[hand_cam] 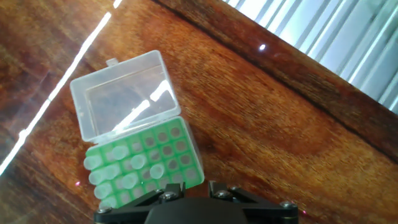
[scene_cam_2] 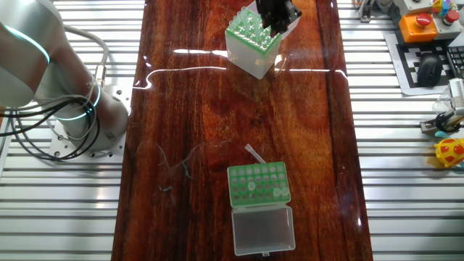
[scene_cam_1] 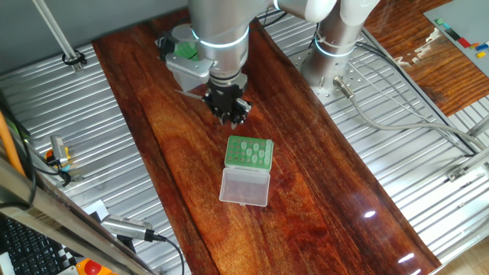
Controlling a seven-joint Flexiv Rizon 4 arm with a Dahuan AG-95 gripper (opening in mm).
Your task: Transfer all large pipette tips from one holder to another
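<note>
A: Where is the low green rack (scene_cam_1: 250,153)?

B: Mid-surface (scene_cam_1: 306,176), its clear lid (scene_cam_1: 244,186) folded flat open. The gripper (scene_cam_1: 228,111) hangs above it, away from the other translucent box (scene_cam_2: 254,42).

A: What does each view add?

B: The hand view looks down on the rack and shows several large pipette tips (hand_cam: 118,174) standing in its holes. The other fixed view alone shows the box's green perforated top clearly, plus one loose tip (scene_cam_2: 254,155) lying on the wood just beside the box. In one fixed view the arm hides most of the box.

A: Fingers apart or together?

B: I cannot tell; no view shows the tips plainly.

A: Any writing?

B: None legible.
</note>
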